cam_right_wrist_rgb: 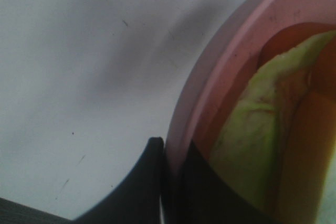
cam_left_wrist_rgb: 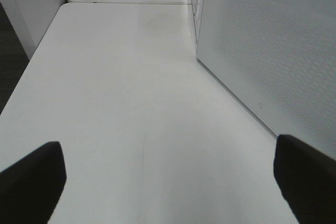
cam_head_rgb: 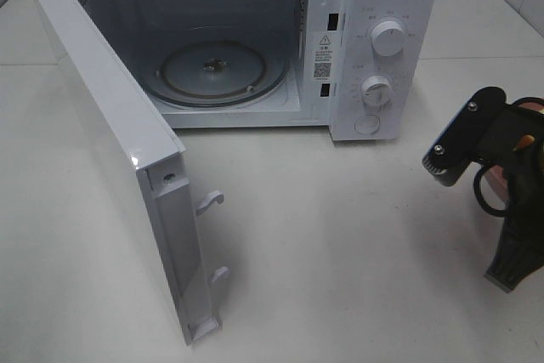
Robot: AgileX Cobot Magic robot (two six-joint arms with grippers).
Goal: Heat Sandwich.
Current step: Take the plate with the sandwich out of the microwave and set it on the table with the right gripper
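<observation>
- Pale green leaf and tan crust are what you get of the sandwich: it fills the lower right of the right wrist view, close and blurred, lying in the pink plate.
- You will not find the sandwich in the exterior high view; there the right arm covers that spot at the right edge, with only a sliver of the pink plate showing behind it.
- Your right gripper is closed down on the plate's rim, one dark finger outside the rim and the other inside it, at the bottom centre of the wrist view.
- Your left gripper stands wide apart with nothing between its fingers, which sit in the two bottom corners of the left wrist view; it does not show in the exterior high view.
- You have a white tabletop under everything, matte, with a few faint marks and specks.
- Look to the upper half of the exterior high view for the white microwave, with two round knobs on its right panel.
- Its door is swung fully out towards the lower left, and the glass turntable lies bare in the cavity.
- Beyond the table, a pale wall or tile shows in the upper right corner, and a dark strip of floor runs along the left edge of the left wrist view.
</observation>
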